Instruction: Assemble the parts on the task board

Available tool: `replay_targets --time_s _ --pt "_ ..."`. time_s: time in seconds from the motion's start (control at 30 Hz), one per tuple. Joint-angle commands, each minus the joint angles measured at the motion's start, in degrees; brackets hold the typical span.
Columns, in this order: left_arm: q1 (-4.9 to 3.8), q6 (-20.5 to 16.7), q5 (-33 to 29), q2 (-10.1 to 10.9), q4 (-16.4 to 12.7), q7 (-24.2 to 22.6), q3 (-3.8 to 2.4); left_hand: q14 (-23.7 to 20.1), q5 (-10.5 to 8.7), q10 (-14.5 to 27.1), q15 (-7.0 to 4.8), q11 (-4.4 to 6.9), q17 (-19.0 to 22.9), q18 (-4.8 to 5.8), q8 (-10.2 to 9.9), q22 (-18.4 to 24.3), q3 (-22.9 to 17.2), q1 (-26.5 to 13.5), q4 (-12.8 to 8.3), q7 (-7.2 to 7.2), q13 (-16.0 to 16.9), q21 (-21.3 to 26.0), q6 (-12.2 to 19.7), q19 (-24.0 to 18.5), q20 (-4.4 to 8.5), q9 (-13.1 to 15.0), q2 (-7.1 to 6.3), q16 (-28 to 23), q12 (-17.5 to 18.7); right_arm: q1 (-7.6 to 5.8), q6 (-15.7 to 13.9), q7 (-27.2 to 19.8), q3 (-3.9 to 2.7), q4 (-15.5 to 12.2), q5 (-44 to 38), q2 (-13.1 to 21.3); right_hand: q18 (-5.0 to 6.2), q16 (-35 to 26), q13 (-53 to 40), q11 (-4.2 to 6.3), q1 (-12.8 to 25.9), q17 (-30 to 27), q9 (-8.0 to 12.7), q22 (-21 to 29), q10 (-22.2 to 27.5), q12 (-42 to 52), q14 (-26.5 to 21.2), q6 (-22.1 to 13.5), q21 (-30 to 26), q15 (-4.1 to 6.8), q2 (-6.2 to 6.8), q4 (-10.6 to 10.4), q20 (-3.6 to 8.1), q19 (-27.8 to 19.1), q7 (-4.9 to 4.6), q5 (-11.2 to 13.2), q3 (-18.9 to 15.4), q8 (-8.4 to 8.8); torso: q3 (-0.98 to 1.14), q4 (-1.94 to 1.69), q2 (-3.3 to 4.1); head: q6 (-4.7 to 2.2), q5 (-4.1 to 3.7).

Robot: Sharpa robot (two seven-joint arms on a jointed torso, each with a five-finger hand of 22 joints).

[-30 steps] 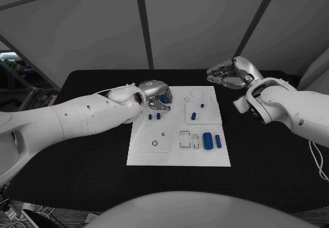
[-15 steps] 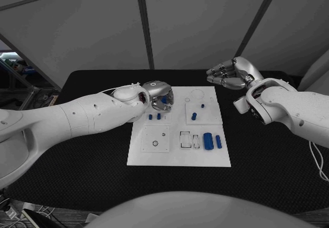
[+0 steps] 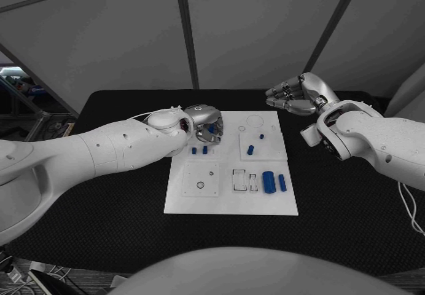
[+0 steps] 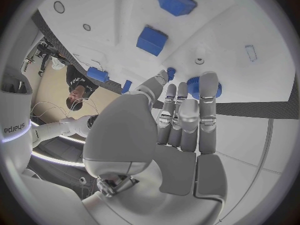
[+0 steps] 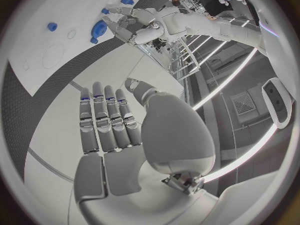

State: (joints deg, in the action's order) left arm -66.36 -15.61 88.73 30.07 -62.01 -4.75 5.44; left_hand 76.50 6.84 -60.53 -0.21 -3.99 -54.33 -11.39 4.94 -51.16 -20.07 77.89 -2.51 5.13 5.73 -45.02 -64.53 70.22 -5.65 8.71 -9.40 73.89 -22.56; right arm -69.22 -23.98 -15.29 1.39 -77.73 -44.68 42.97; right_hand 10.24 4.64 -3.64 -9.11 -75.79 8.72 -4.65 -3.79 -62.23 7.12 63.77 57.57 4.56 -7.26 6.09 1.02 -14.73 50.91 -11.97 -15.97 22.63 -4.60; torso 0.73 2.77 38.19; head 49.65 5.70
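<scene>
Left hand (image 4: 181,120) over task board (image 3: 230,206) far-left corner, fingertips on round blue part (image 4: 203,85), grip unclear. Advise: centre on part, close slowly. Right hand (image 3: 296,95) empty, fingers partly curled, beyond board's far-right corner.

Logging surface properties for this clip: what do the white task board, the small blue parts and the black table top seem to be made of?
The flat white task board looks like matte plastic or painted sheet: even, no glare. The small blue parts look like moulded or printed plastic, of one uniform colour and a dull sheen. The black table top shows a fine dotted weave, likely fabric or mesh matting.
</scene>
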Motion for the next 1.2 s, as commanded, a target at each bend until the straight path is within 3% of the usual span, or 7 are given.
replay_targets --time_s 0.03,0.47,1.2 --pt "-0.06 1.1 0.4 -0.2 0.2 -0.4 -0.05 0.6 -0.19 -0.7 -0.01 0.15 -0.5 2.15 0.2 -1.0 -0.7 0.0 0.0 0.00 0.0 -1.0 -0.5 0.6 -0.10 -0.1 0.49 0.5 -0.4 -0.09 0.2 -0.5 -0.04 -0.1 -0.1 -0.1 0.39 0.1 0.1 -0.06 -0.1 -0.1 0.1 0.0 0.4 -0.1 -0.2 -0.1 -0.3 -0.11 0.39 0.1 -0.04 0.3 -0.38 -0.1 0.2 0.21 0.00 -0.03 -0.01 0.00 0.04" --pt "0.15 2.0 0.4 -0.6 0.7 -1.4 -0.04 2.2 -0.33 -2.2 -0.48 0.74 -3.0 2.70 0.0 -4.8 -2.5 0.2 -0.5 0.22 -0.3 -5.0 -1.0 2.0 0.26 -0.6 0.97 2.6 -0.2 -0.10 0.3 -0.4 -0.04 -0.2 -0.1 -0.1 0.39 0.1 0.1 -0.08 -0.1 -0.1 0.1 0.0 0.4 -0.1 -0.2 -0.1 -0.3 -0.13 0.38 0.1 -0.06 0.3 -0.41 -0.2 0.2 0.22 0.00 0.00 0.05 0.11 -0.06" --pt "0.60 3.3 -0.8 -1.5 2.1 -2.0 -0.05 3.2 -0.45 -3.1 -0.61 0.81 -4.3 3.05 -0.4 -7.1 -4.4 0.1 -0.9 0.74 -0.9 -7.2 -1.1 2.5 0.39 -1.1 1.21 3.9 1.2 -0.11 0.4 -0.4 -0.05 -0.4 -0.1 -0.1 0.39 0.1 0.1 -0.10 -0.1 -0.1 0.1 0.0 0.4 -0.1 -0.2 -0.1 -0.4 -0.14 0.38 0.1 -0.07 0.3 -0.43 -0.2 0.2 0.23 0.03 -0.04 -0.03 0.35 -0.27"
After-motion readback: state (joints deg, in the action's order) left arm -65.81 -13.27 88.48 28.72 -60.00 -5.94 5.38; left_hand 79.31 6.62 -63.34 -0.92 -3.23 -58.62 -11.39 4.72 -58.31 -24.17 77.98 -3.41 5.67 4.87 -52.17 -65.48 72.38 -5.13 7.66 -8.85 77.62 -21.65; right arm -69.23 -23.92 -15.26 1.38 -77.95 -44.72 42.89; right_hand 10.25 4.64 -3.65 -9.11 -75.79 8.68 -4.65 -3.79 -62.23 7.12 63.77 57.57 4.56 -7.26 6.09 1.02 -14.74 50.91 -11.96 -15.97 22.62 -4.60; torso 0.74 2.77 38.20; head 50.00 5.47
